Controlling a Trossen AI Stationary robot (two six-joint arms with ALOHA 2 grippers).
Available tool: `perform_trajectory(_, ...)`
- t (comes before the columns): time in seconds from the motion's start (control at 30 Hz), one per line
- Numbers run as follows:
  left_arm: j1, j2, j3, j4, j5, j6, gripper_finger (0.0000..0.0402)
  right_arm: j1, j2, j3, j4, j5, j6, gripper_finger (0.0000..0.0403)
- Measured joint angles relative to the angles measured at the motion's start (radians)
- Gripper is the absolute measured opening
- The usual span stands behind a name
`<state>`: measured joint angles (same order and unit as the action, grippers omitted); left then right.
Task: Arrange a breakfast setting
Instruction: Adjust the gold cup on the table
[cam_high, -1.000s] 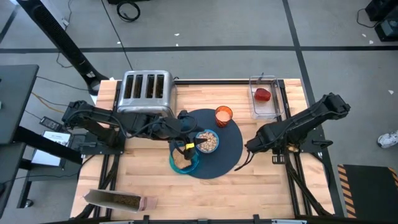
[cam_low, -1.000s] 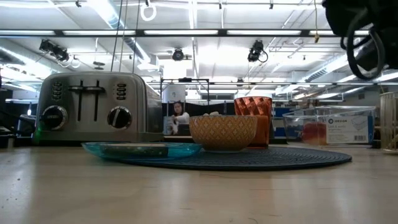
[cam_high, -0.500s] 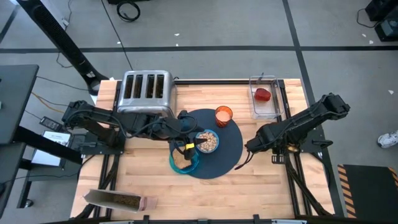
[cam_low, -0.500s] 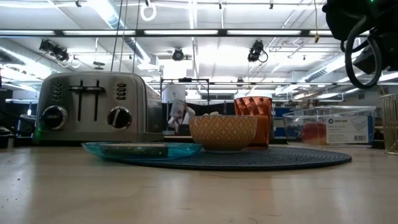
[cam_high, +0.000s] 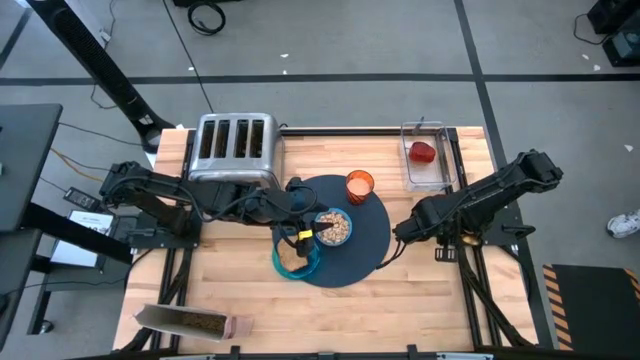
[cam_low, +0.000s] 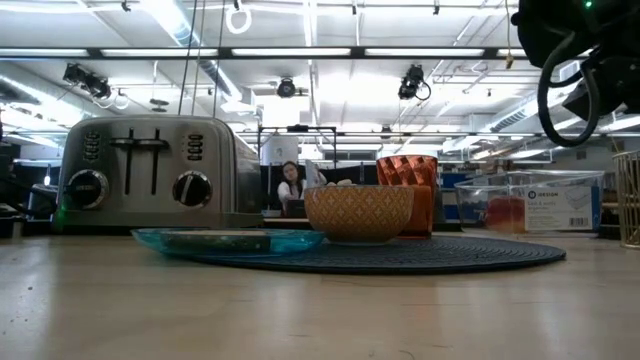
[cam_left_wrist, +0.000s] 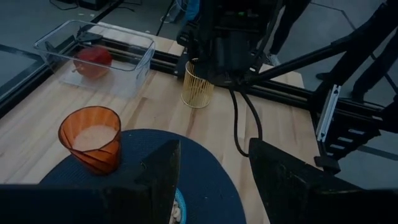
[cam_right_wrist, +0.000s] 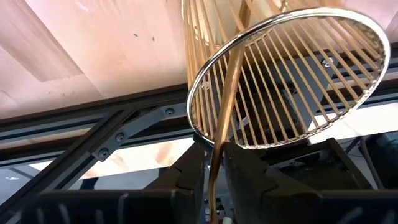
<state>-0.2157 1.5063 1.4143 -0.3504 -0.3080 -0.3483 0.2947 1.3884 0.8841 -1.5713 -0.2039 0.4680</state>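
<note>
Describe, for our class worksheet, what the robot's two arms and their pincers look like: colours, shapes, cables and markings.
Both arms are dark, nearly black, built of jointed segments. The left arm carries black cables along it, and a yellow marking shows near the left pincer. The left wrist view shows two broad, flat, dark fingers. The right arm has a black cable looping below the right pincer, whose fingers are dark and blocky.

Wooden table (cam_high: 230, 290) carries toaster (cam_high: 234, 146), dark-blue mat (cam_high: 370, 235), clear bin (cam_high: 425, 170)

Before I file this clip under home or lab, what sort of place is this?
Most likely a robotics lab, not a home: a wooden table on a metal frame, bare floor with loose cables around it, and rows of ceiling lights over an open hall behind the toaster.
</note>
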Motion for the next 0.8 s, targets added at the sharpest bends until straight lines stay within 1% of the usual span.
perform_trajectory(0.13,0.000,0.000,0.000,0.000,0.000,0.000,0.0199,-0.012,0.000,0.000,0.000,0.000,-0.006,0.0049)
perform_trajectory(0.27,0.000,0.000,0.000,0.000,0.000,0.000,0.0199,-0.016,0.000,0.000,0.001,0.001,-0.039,0.0047)
perform_trajectory(0.4,0.000,0.000,0.000,0.000,0.000,0.000,0.0199,-0.016,0.000,0.000,0.000,0.027,-0.054,0.0069)
perform_trajectory(0.6,0.001,0.000,0.000,0.000,0.000,0.001,0.0199,-0.016,0.000,0.000,0.001,0.028,-0.079,0.0115)
perform_trajectory(0.67,0.001,0.000,0.000,0.000,0.000,0.002,0.0199,-0.016,0.000,0.000,0.001,0.026,-0.082,0.0123)
perform_trajectory(0.8,0.001,0.000,0.000,-0.001,0.000,0.004,0.0199,-0.016,0.000,0.000,0.001,0.028,-0.098,0.0125)
